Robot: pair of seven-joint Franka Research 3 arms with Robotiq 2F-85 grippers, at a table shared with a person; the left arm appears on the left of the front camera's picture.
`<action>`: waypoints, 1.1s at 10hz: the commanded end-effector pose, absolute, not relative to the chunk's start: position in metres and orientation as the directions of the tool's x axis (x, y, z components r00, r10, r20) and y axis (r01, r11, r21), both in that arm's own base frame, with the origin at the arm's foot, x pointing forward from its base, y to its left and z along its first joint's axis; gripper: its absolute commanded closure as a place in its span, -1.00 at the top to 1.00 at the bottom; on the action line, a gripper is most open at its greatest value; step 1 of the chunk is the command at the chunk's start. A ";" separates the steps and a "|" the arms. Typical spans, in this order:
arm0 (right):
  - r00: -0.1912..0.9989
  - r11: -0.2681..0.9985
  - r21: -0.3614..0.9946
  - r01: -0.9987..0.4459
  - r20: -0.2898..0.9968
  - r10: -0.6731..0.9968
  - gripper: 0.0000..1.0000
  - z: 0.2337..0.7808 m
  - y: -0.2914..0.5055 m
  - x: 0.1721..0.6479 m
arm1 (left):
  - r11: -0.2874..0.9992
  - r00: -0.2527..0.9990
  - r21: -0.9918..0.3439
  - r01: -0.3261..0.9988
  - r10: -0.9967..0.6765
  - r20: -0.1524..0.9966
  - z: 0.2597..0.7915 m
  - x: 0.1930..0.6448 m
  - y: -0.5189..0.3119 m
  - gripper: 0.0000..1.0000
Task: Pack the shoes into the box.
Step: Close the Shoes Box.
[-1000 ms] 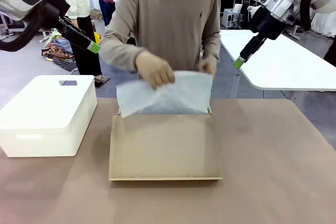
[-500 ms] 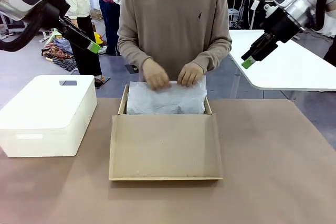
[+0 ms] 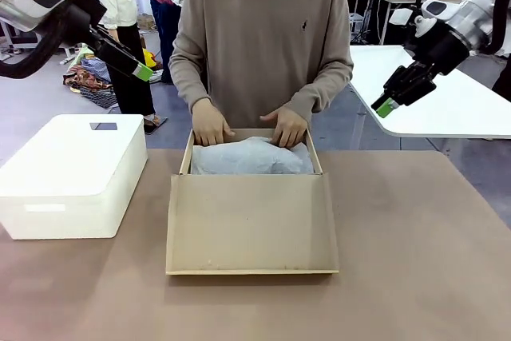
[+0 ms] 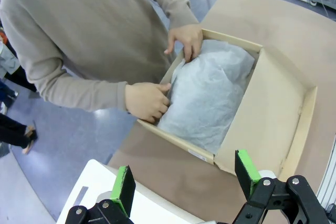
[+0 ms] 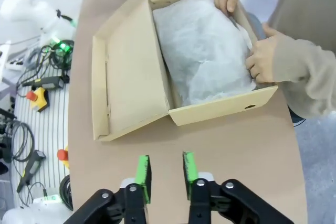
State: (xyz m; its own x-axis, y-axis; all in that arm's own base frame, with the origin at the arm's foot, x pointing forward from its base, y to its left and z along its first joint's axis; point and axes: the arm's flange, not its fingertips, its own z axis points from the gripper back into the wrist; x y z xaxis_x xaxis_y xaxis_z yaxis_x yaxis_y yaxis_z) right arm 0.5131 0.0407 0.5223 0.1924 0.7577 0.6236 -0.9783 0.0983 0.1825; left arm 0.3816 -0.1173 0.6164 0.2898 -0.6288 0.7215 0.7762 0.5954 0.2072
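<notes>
- L gripper [image 3: 142,72]: high at L, jaws wide, empty.
- White box [image 3: 72,165]: L on table [image 3: 415,261], apart from box.
- Box [image 3: 249,225]: centre, flap open toward robot. Tissue [image 3: 251,157] mounded inside, shoes prob. hidden under it.
- Person's hands [image 3: 209,125]: on tissue at far rim. Risk: flap swung shut now pinches fingers; mound may stop flap seating.
- R gripper [image 3: 387,106]: high at R, narrow gap, empty.

— Is there any lettering here you can actually read?
— None. The tan-brown cardboard shoebox [image 3: 249,229] has a small pale sticker [image 4: 198,155] on its outer wall, but it is too small to read.
— And the person's beige knitted sweater [image 3: 263,29]?
— Only a tiny dark chest emblem [image 3: 304,24], no letters. The white rounded rectangular box [image 3: 72,173] has a dark patch [image 3: 103,126] on its lid, also illegible.
</notes>
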 end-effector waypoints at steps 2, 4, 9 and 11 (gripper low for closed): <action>0.112 0.033 0.135 -0.990 0.628 0.770 -1.00 0.507 0.038 0.510 | 0.592 0.286 0.196 0.782 -0.620 0.731 0.616 0.381 -0.116 1.00; 0.093 0.016 0.130 -0.991 0.614 0.784 -1.00 0.503 0.041 0.508 | 0.592 0.286 0.196 0.782 -0.620 0.731 0.616 0.381 -0.116 1.00; 0.122 0.032 0.158 -0.987 0.602 0.789 -1.00 0.506 0.041 0.511 | 0.592 0.286 0.196 0.782 -0.620 0.731 0.616 0.381 -0.116 1.00; 0.122 0.032 0.158 -0.987 0.602 0.789 -1.00 0.506 0.041 0.511 | 0.592 0.286 0.196 0.782 -0.620 0.731 0.616 0.381 -0.116 1.00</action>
State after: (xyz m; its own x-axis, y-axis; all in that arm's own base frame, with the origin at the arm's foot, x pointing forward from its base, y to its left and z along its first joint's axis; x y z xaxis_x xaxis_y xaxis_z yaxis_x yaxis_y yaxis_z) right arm 0.5112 0.0390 0.5042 0.1244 0.7998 0.5873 -0.9870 0.0393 0.1555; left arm 0.3816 -0.1173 0.6164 0.2898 -0.6288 0.7215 0.7762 0.5955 0.2072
